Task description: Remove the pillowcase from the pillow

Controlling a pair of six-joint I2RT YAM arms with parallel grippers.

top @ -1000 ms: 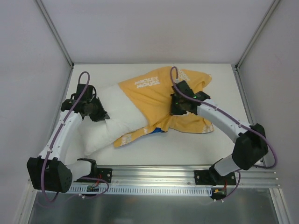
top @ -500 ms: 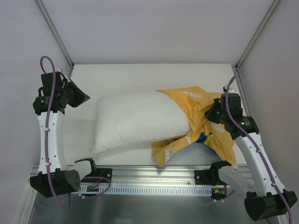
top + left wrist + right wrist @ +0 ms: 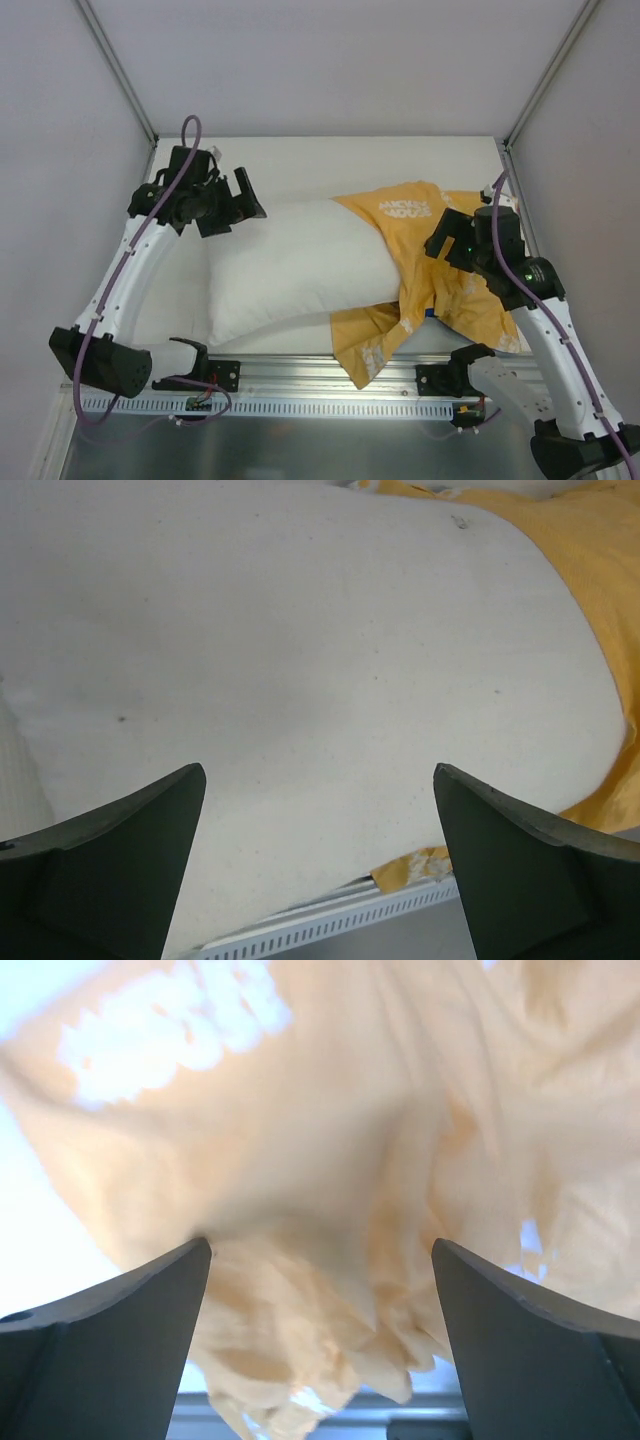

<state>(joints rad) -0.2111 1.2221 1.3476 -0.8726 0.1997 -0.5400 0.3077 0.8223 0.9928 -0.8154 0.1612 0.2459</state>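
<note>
Nearest the rail, crumpled pillowcase (image 3: 440,290) bunched over just the right end of the pillow (image 3: 290,265), so mostly peeled off by the looks of it. Right claw (image 3: 440,240) spread wide over that yellow heap, pinching nothing, probably lining up a fresh grab. Farther back, left claw (image 3: 235,208) gaping above the bare white corner, likely to pin it.

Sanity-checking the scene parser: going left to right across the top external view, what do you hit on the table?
left claw → pillow → pillowcase. The right claw hangs over the pillowcase, so it is left out of the order.
</note>
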